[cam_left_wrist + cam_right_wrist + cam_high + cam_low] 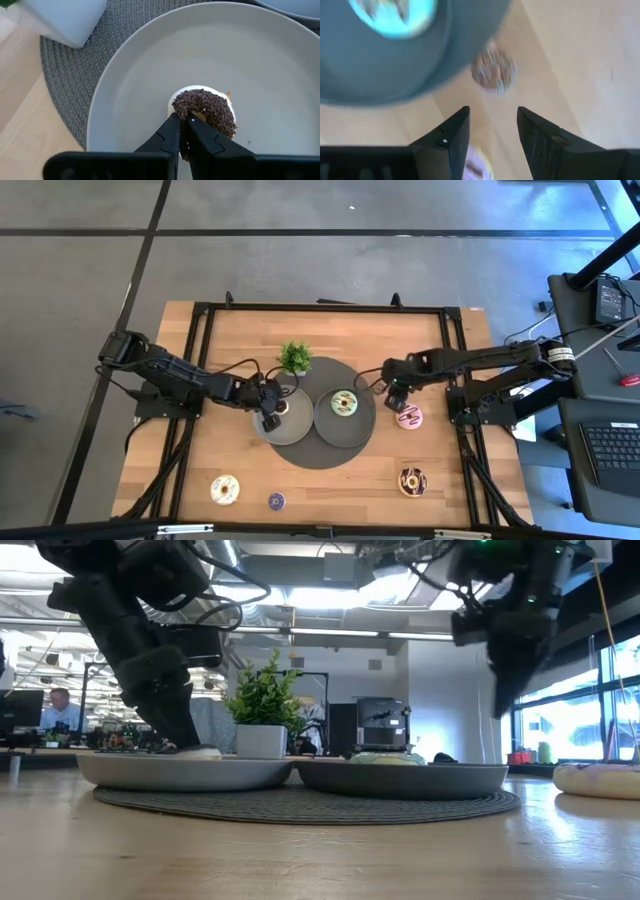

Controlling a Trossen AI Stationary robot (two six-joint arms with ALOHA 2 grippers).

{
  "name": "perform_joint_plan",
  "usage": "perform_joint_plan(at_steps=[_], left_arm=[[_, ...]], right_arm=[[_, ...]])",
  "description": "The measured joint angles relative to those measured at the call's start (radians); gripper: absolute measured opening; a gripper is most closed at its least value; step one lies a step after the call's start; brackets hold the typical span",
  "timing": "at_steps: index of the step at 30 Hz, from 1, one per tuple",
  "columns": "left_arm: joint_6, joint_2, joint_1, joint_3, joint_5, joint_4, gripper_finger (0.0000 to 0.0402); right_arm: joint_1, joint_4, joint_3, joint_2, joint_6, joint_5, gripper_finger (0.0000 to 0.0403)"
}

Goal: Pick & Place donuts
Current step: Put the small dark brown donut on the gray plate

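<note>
Left hand (182, 131) down in left grey plate (283, 426), fingers pinched nearly closed on rim of small brown donut (205, 111) lying on plate. Right hand (399, 393) raised over worktop (330, 480) just beside right plate (345, 423), fingers apart, holding nothing. Donuts counted, seven: brown one, green-iced (345, 402) on right plate, pink (409, 417), dark chocolate (412, 481), cream (225, 490), tiny purple (276, 501), another small brown on bare worktop. Plates: two, on one round grey mat (300, 806). Potted plant (294, 358): one, at mat edge.
</note>
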Motion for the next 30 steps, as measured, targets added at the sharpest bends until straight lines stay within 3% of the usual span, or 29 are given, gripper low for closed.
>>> perform_joint_plan(at_steps=[11, 19, 30], left_arm=[[-0.020, 0.000, 0.000, 0.000, 0.000, 0.000, 0.0021], [-0.020, 0.000, 0.000, 0.000, 0.001, 0.000, 0.0073], [-0.009, -0.047, 0.000, 0.000, 0.003, -0.009, 0.0132]], right_arm=[[0.096, -0.147, 0.000, -0.001, 0.128, -0.026, 0.0165], [0.165, -0.239, 0.000, -0.001, 0.300, -0.032, 0.0165], [0.266, -0.194, -0.095, -0.001, 0.479, -0.032, 0.0165]])
